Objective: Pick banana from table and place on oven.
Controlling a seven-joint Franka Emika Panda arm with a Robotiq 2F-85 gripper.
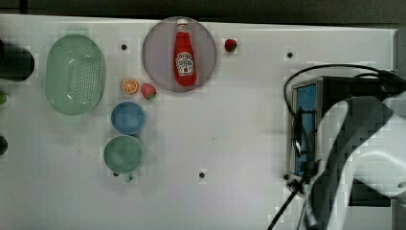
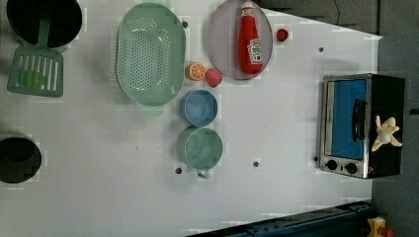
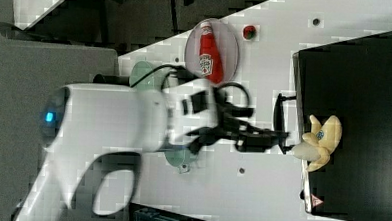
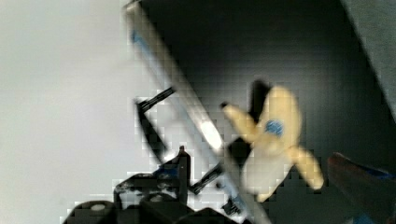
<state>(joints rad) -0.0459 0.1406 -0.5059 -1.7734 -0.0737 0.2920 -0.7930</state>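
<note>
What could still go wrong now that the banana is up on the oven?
1. The banana lies at the front edge of the oven top, above the door; a nudge might tip it off.
2. The open gripper is close beside it in the right view, so pulling away carelessly could clip the fruit.
3. The arm's cable loops over the oven and may snag.
</note>
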